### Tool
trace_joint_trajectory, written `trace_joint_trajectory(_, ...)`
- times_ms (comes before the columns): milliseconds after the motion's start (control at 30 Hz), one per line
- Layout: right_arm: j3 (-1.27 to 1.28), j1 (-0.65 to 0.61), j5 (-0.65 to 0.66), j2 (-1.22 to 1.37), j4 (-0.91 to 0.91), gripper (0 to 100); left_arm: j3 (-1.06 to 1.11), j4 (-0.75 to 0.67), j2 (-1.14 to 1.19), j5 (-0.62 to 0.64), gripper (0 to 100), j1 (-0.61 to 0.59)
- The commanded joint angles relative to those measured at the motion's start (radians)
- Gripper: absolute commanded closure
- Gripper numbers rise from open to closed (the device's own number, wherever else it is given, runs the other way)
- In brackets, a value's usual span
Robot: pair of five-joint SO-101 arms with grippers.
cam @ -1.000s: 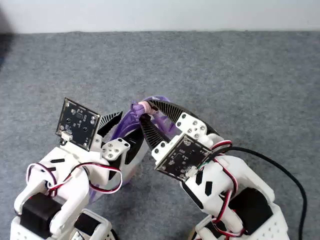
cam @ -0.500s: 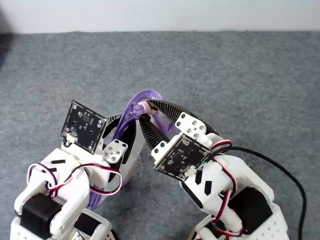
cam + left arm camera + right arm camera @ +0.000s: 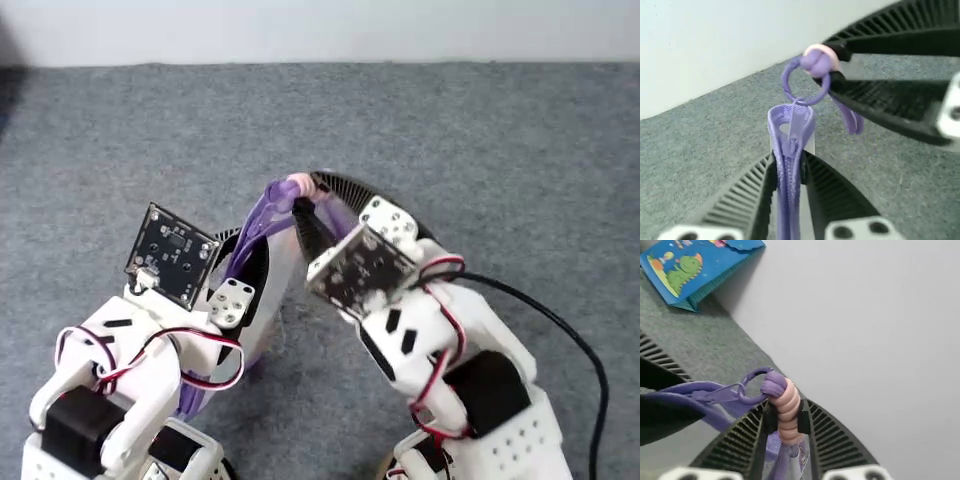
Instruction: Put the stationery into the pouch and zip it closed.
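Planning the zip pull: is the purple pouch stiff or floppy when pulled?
Probably floppy: the pouch edge curls into a loop beyond the left gripper. Its ring looks loose, so the charm in the right gripper may swivel.

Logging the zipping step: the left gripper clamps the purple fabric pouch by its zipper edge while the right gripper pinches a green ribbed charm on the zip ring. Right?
No: the right wrist view shows the ribbed charm is pink, not green. The left gripper does clamp the purple fabric pouch by its zipper edge; the right gripper pinches the charm.
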Motion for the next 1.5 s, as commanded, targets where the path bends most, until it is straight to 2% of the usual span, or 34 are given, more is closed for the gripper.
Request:
trace_joint_trajectory(0,-0.048,0.071,0.003,0.028,-0.071,99.1,-0.054,0.006,-0.008,-0.021,99,-0.009)
trace_joint_trajectory(333,-0.048,0.168,0.002,0.128,-0.119,99.1,-0.145,0.106,-0.008,-0.017,99,-0.011)
trace_joint_trajectory(567,-0.006,0.176,0.005,0.139,-0.148,99.1,-0.153,0.107,-0.008,-0.02,99,-0.011)
trace_joint_trajectory(733,0.097,0.242,0.011,0.14,-0.245,99.1,-0.154,0.12,-0.008,-0.021,99,-0.011)
trace_joint_trajectory(900,0.123,0.257,0.003,0.131,-0.255,99.1,-0.154,0.114,-0.008,-0.021,99,-0.011)
trace_joint_trajectory(1100,0.087,0.185,0.008,0.102,-0.222,97.9,-0.153,0.114,-0.008,-0.021,99,-0.011)
trace_joint_trajectory(1333,0.048,0.067,0.009,0.085,-0.091,80.5,-0.147,0.114,-0.003,-0.021,99,-0.011)
trace_joint_trajectory(1467,0.048,0.038,0.009,0.125,-0.114,87.6,-0.147,0.114,-0.003,-0.02,99,-0.011)
